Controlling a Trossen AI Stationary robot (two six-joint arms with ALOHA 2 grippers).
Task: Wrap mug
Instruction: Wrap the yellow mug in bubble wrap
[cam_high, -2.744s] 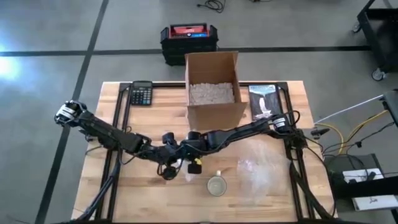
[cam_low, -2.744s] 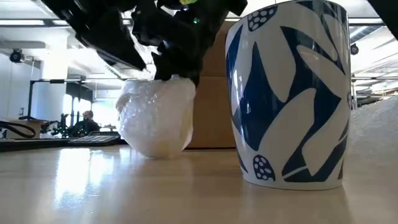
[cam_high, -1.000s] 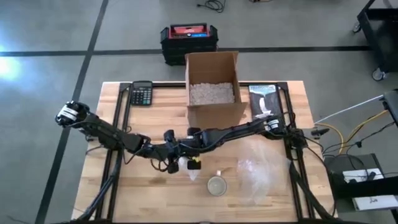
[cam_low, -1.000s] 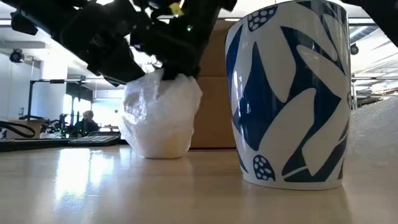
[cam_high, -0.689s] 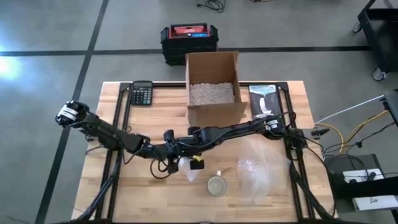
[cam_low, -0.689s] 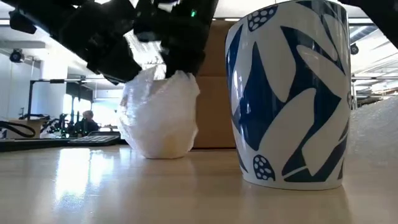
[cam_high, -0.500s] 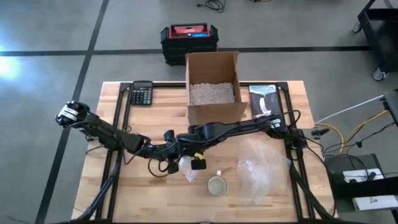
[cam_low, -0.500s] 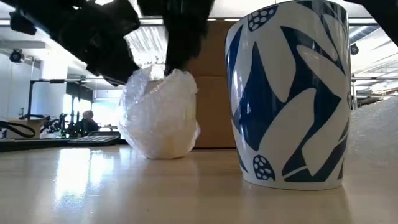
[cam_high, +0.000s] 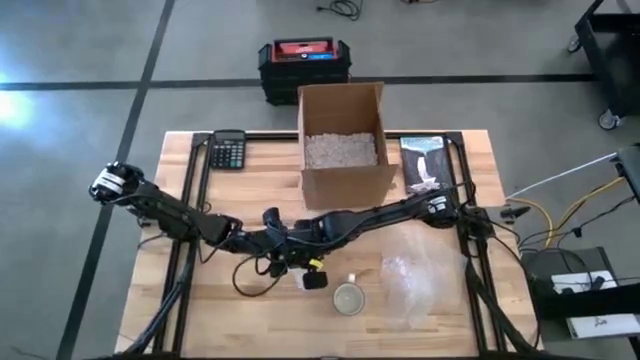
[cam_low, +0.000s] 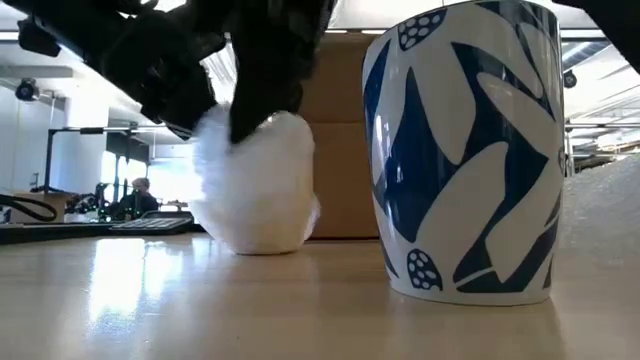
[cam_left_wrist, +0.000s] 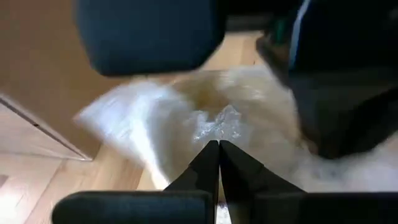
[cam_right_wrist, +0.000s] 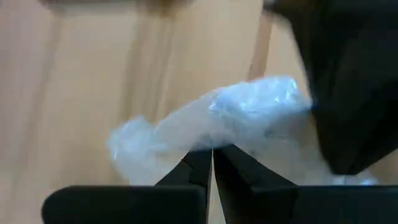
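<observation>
The left hand (cam_high: 276, 262) and the right hand (cam_high: 297, 258) meet near the middle of the counter (cam_high: 230, 310), both on a white bundle of bubble wrap (cam_low: 255, 185). In the left wrist view the left hand (cam_left_wrist: 218, 149) has its two fingers pressed narrowly together with a pinch of the wrap (cam_left_wrist: 217, 124) caught at their tips. In the right wrist view the right hand (cam_right_wrist: 212, 155) is likewise pinched nearly closed, its tips nipping a fold of the same wrap (cam_right_wrist: 249, 118). From counter height the bundle sits on the wood with the dark arms coming down on it from above, hiding its top. Just beside the hands, toward the front edge, stands an upright mug (cam_high: 348, 298), white with blue leaf shapes; it is apart from the bundle and unwrapped, and in the low view the mug (cam_low: 468, 150) fills the near right. To its right lies a loose clear sheet of bubble wrap (cam_high: 412, 280), flat on the counter. Behind the hands is an open cardboard box (cam_high: 342, 140) holding pale packing filler. A calculator (cam_high: 228, 150) lies at the back left of the counter, and a dark packet (cam_high: 422, 163) lies to the right of the box. On the floor beyond the counter sits a black and red case (cam_high: 303, 62).
</observation>
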